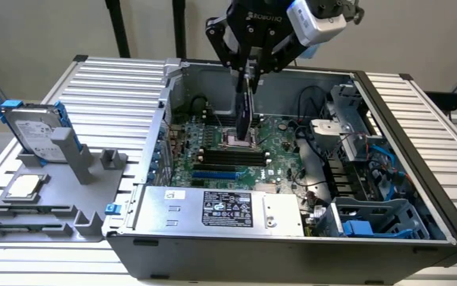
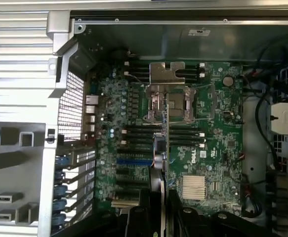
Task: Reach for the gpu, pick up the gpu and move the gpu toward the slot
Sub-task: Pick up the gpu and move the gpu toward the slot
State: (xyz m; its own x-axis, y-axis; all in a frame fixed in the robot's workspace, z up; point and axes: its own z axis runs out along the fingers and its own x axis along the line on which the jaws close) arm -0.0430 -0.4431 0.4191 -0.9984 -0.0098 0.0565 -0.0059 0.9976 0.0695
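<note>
My gripper is shut on the top edge of the gpu. The card hangs upright and looks dark and thin edge-on, over the middle of the motherboard inside the open computer case. In the wrist view the gpu runs as a thin line from the gripper out to its silver bracket. The black fingers clamp it from both sides. A blue slot lies on the board, off to one side of the card and apart from it.
A silver hard drive with blue rails and a small silver chip sit on a grey fixture at the exterior view's left. Inside the case are a power supply, black memory slots, a heatsink and cables.
</note>
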